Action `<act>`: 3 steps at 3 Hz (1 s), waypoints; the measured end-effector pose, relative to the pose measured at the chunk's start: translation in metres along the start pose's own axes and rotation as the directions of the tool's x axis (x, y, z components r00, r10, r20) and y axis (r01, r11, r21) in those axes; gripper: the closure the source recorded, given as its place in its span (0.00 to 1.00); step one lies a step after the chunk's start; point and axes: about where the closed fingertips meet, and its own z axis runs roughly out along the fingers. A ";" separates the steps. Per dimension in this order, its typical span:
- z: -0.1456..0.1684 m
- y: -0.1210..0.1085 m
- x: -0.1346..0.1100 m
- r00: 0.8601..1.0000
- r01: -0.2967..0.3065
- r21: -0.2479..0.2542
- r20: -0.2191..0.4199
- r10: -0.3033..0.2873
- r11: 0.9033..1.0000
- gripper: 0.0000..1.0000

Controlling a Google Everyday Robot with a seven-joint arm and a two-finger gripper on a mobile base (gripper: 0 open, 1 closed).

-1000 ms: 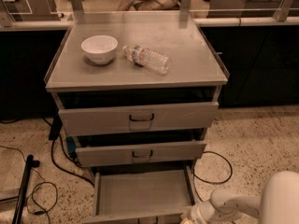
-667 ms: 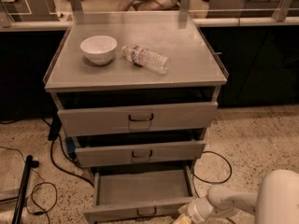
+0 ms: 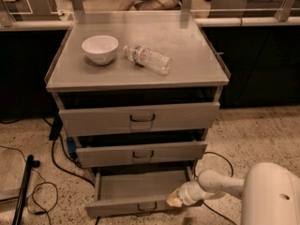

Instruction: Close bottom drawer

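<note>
The bottom drawer (image 3: 133, 189) stands pulled well out at the foot of the cabinet (image 3: 187, 50). The gripper (image 3: 174, 198) sits low at the right end of its front, seemingly touching; whether it is open I cannot tell

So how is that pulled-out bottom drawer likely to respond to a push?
Probably light: the bottom drawer is a shallow metal tray, nothing visible inside. Likely slides straight, stiffly. The gripper sits at its front's right end, so an off-centre push might skew it.
</note>
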 end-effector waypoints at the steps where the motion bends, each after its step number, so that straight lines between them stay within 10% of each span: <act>1: 0.003 -0.027 -0.023 0.999 0.043 0.039 0.018 -0.043 0.998 1.00; 3: 0.001 -0.043 -0.028 0.999 0.039 0.064 0.029 -0.041 0.997 0.58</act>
